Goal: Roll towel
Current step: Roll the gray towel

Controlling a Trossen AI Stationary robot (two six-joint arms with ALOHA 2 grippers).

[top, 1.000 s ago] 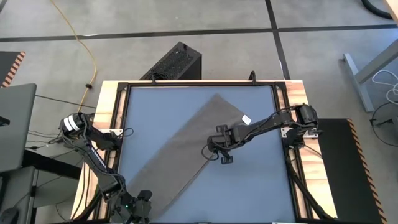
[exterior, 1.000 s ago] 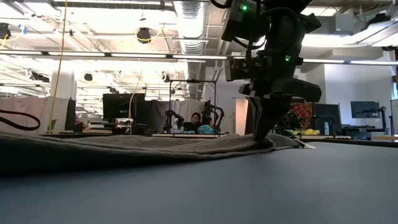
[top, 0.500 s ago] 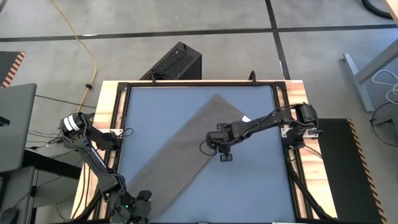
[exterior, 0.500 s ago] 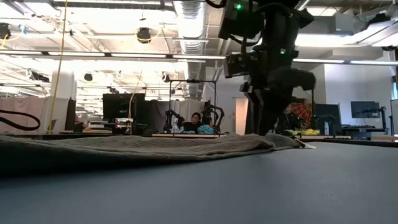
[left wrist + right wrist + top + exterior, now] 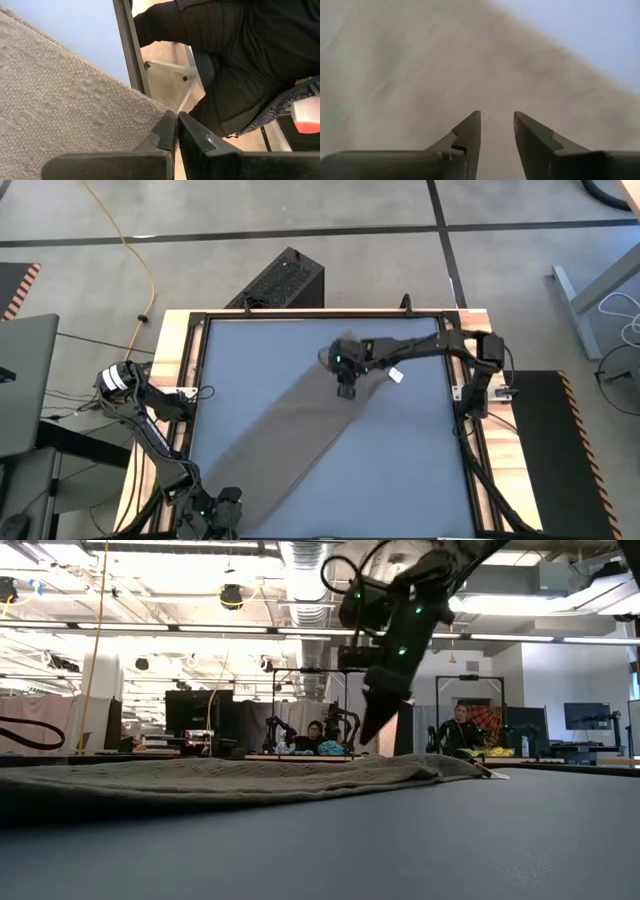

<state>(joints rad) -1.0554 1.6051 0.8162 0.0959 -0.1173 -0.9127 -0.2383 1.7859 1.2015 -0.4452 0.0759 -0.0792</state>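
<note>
Right gripper (image 5: 346, 392): one, hung over the far end of the towel, clear of the cloth in the low view (image 5: 368, 732); its two fingers (image 5: 470, 135) stood a little apart with nothing between them.
Left gripper (image 5: 176, 131): one, at the near left corner of the bench, by the towel's near end; its two fingers pressed together, the cloth pinched between them.
Towel (image 5: 300, 432): one, taupe, laid flat as a long diagonal band from the near left of the bench to the far middle, not rolled; in the low view (image 5: 230, 778) it lay low and slightly rumpled.
Tag (image 5: 396, 375): one, small and white, at the towel's far right edge, just right of the right gripper.
Bench (image 5: 400, 460): one, blue-grey top inside a dark frame with wooden borders.
Arms: two, dark; the right reached in from the far right, the left was folded along the left side.
People: two showed in the room behind, in the low view; a third, in dark clothing, sat close by in the left wrist view.
</note>
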